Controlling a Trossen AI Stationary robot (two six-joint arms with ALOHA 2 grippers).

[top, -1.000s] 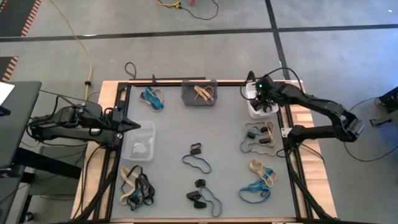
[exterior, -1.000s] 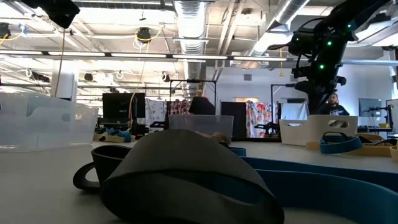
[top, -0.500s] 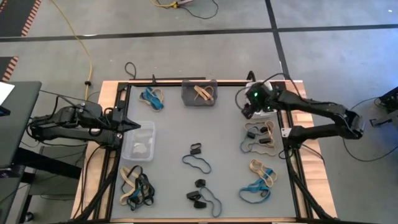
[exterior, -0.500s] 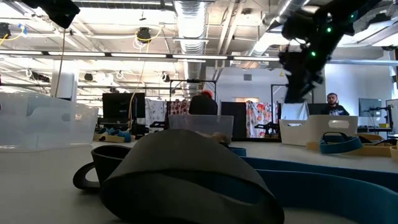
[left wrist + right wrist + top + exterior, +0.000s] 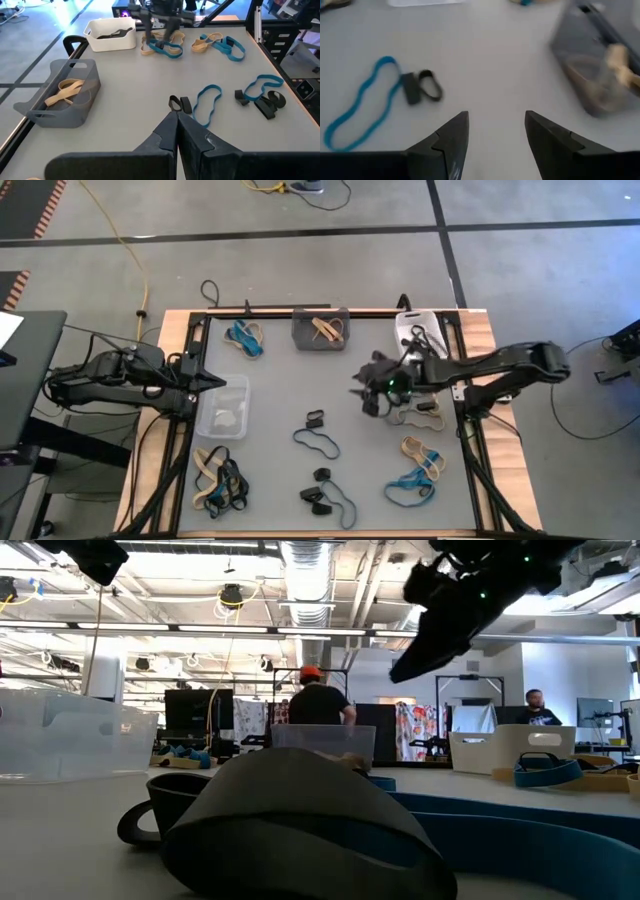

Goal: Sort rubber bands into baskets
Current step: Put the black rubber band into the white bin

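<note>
The right hand (image 5: 367,394) hangs above the bench's middle, fingers spread and apparently empty, while the left hand (image 5: 213,381) waits shut at the left edge.

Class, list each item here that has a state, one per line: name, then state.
Right gripper: open, empty, above the table's middle.
Left gripper: shut, empty, at the left edge.
Dark grey basket: holds tan bands.
White basket: holds a black band.
Clear basket: no band visible.
</note>
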